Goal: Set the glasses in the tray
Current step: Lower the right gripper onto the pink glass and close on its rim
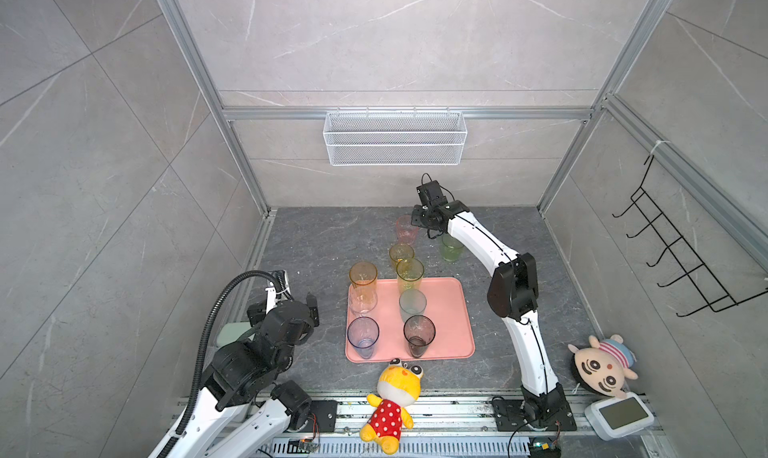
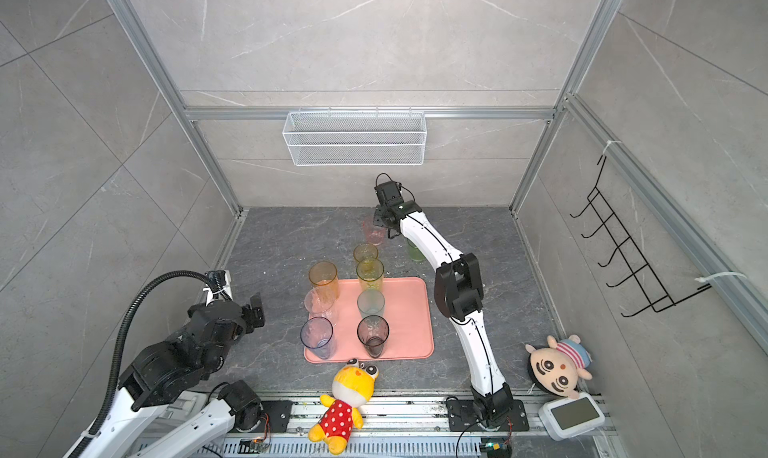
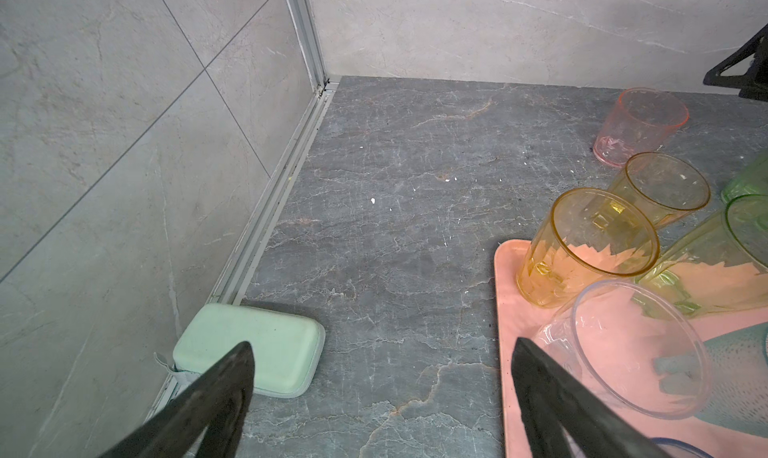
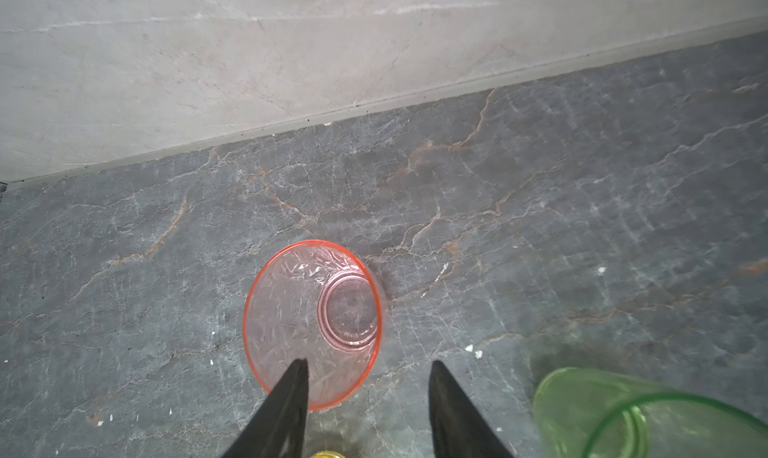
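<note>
A: Where did the glasses stand?

B: Six were on the tray (image 1: pixel 449 310); the amber glass (image 1: pixel 363 278), the clear glass (image 1: pixel 362 304) and the blue glass (image 1: pixel 363 336) ran down its left side; the tall yellow glass (image 1: pixel 409 273), the teal glass (image 1: pixel 412 305) and the smoky grey glass (image 1: pixel 419 334) made a middle row.

A: And the others?

B: Three stood on the worktop (image 1: pixel 316 243) behind the tray; the short yellow glass (image 1: pixel 401 254) was just past the far rim; the pink glass (image 1: pixel 406 229) stood farther back; the green glass (image 1: pixel 451 250) was to its right.

A: The claws?

B: The right claw (image 4: pixel 369 363) was spread above the pink glass, one finger over its mouth and the other outside the rim; whether either touched it, I could not tell; the left claw (image 3: pixel 382 345) gaped wide and empty over bare worktop, between the tray's left edge and a mint-green case (image 3: pixel 286 343).
</note>
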